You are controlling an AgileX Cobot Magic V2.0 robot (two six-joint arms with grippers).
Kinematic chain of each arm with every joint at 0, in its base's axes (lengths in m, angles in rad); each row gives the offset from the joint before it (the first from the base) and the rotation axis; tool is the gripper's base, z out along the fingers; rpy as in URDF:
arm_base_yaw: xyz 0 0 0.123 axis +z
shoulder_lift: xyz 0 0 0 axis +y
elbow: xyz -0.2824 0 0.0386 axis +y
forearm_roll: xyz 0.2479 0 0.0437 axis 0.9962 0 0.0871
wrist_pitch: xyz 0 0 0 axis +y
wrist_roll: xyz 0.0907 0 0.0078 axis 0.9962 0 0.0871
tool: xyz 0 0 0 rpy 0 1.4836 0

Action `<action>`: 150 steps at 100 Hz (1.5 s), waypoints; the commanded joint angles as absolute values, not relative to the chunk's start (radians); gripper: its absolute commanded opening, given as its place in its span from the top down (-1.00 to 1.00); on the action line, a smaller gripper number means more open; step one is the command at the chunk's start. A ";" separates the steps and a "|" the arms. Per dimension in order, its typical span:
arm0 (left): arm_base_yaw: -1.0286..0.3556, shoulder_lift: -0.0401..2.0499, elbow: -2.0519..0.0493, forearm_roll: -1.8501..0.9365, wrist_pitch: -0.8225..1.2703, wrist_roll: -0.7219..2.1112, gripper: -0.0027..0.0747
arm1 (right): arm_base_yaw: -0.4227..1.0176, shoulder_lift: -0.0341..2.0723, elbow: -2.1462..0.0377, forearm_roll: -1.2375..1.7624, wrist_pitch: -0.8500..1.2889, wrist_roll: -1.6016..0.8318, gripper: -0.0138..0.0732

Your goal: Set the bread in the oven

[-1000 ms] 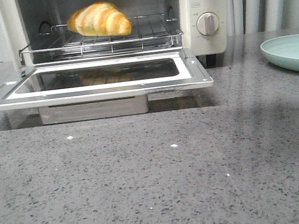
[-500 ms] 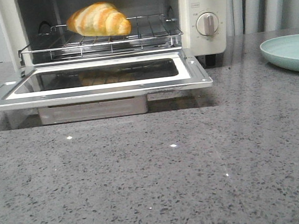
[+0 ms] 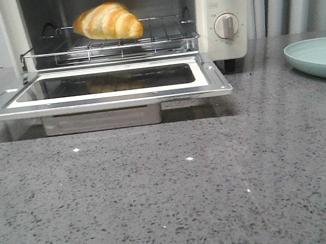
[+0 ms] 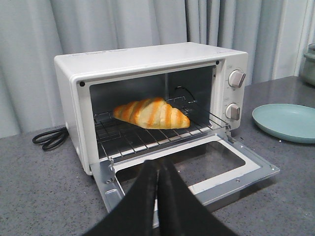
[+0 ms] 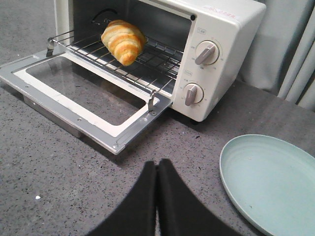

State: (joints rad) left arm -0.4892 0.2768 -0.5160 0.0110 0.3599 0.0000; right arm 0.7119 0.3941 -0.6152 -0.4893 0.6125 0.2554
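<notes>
The bread (image 3: 108, 21) (image 4: 151, 113) (image 5: 122, 41), a golden roll with pale stripes, lies on the wire rack (image 3: 165, 34) inside the cream-white oven (image 3: 209, 34) (image 4: 147, 56) (image 5: 226, 29). The oven's glass door (image 3: 103, 87) (image 4: 221, 162) (image 5: 88, 93) hangs open and flat. My left gripper (image 4: 157, 164) is shut and empty, held back from the door's front edge. The right gripper (image 5: 157, 164) is also shut with nothing in it, above the grey counter between the door's corner and a plate. Neither gripper shows in the front view.
A pale green plate (image 3: 317, 57) (image 4: 288, 123) (image 5: 270, 182) sits on the counter to the right of the oven. A black power cord (image 4: 49, 138) lies coiled beside the oven's left side. Grey curtains (image 4: 123, 24) hang behind. A grey-green pot edge (image 4: 309, 64) shows far right.
</notes>
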 commanded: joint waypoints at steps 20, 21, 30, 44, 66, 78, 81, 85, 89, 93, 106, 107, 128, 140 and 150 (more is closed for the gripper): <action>-0.488 0.285 -0.541 0.000 0.278 -0.005 0.99 | 0.705 0.400 -0.640 -0.515 0.550 0.259 0.79; -0.488 0.285 -0.541 0.000 0.278 -0.005 0.99 | 0.705 0.400 -0.640 -0.515 0.550 0.259 0.79; -0.488 0.285 -0.541 0.000 0.278 0.000 0.99 | 0.705 0.400 -0.640 -0.515 0.550 0.259 0.79; -0.488 0.285 -0.540 0.122 0.209 0.000 0.99 | 0.705 0.400 -0.640 -0.515 0.550 0.259 0.79; -0.486 0.274 -0.528 0.130 0.199 0.000 0.99 | 0.705 0.400 -0.640 -0.515 0.550 0.259 0.79; -0.447 0.234 -0.441 0.110 0.150 0.124 0.99 | 0.705 0.400 -0.640 -0.515 0.550 0.259 0.79; -0.432 0.224 -0.401 0.093 0.127 0.152 0.99 | 0.705 0.400 -0.640 -0.515 0.550 0.259 0.79; -0.403 0.207 -0.357 0.070 0.102 0.159 0.99 | 0.705 0.400 -0.640 -0.515 0.550 0.259 0.79; -0.375 0.187 -0.307 0.043 0.082 0.159 0.99 | 0.705 0.400 -0.640 -0.515 0.550 0.259 0.79; -0.340 0.165 -0.262 0.000 0.077 0.157 0.99 | 0.705 0.400 -0.640 -0.515 0.550 0.259 0.79; -0.231 0.071 -0.150 -0.101 0.077 0.112 0.99 | 0.705 0.400 -0.640 -0.515 0.550 0.259 0.79; -0.226 0.066 -0.139 -0.103 0.077 0.105 0.99 | 0.705 0.400 -0.640 -0.515 0.550 0.259 0.79; -0.170 -0.013 -0.027 -0.103 0.095 -0.044 0.99 | 0.705 0.400 -0.640 -0.515 0.550 0.259 0.79; -0.167 -0.021 0.008 -0.103 0.155 -0.116 0.99 | 0.705 0.400 -0.640 -0.515 0.550 0.259 0.79; -0.167 -0.021 0.021 -0.085 0.207 -0.116 0.99 | 0.705 0.400 -0.640 -0.515 0.550 0.259 0.79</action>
